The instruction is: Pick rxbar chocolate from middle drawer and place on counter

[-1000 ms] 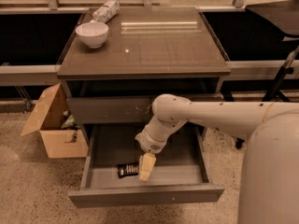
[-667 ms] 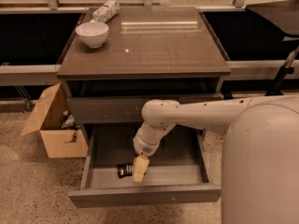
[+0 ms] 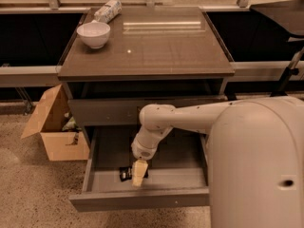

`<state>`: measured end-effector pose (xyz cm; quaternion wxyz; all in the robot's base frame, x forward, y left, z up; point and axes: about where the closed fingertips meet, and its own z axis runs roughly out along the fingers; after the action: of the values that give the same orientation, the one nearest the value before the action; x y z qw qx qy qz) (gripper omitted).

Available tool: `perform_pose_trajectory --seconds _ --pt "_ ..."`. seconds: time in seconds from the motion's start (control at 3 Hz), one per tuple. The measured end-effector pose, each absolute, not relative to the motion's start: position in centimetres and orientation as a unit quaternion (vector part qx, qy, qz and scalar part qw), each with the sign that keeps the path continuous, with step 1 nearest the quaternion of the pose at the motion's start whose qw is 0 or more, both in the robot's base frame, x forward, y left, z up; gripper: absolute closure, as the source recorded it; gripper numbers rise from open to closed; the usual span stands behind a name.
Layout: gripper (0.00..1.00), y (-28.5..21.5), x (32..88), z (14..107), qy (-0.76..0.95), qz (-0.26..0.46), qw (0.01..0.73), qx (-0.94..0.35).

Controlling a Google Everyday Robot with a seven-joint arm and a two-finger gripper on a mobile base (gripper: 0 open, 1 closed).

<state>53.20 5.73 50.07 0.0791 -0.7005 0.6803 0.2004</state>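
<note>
The middle drawer [image 3: 137, 198] is pulled open below the counter [image 3: 156, 42]. The rxbar chocolate [image 3: 126, 173], a small flat black bar with white lettering, lies on the drawer floor near the front, left of centre. My gripper [image 3: 138, 175] hangs down inside the drawer from the white arm [image 3: 190, 115]. Its pale fingers [image 3: 139, 170] cover the bar's right end. I cannot tell whether they hold the bar.
A white bowl [image 3: 93, 34] and a pale crinkled packet [image 3: 107, 11] sit at the counter's back left. A closed drawer front [image 3: 104, 110] is above the open one. An open cardboard box [image 3: 53, 127] stands on the floor at left. My white body [image 3: 259, 165] fills the right.
My arm has swung left and lower in the drawer; the gripper went from beside the bar's right end to over it.
</note>
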Motion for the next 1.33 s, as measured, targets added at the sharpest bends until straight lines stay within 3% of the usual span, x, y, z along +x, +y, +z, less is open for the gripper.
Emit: perform_pose_trajectory --seconds 1.33 --pt "0.0 7.2 57.8 39.2 0.659 0.173 0.091 -0.727"
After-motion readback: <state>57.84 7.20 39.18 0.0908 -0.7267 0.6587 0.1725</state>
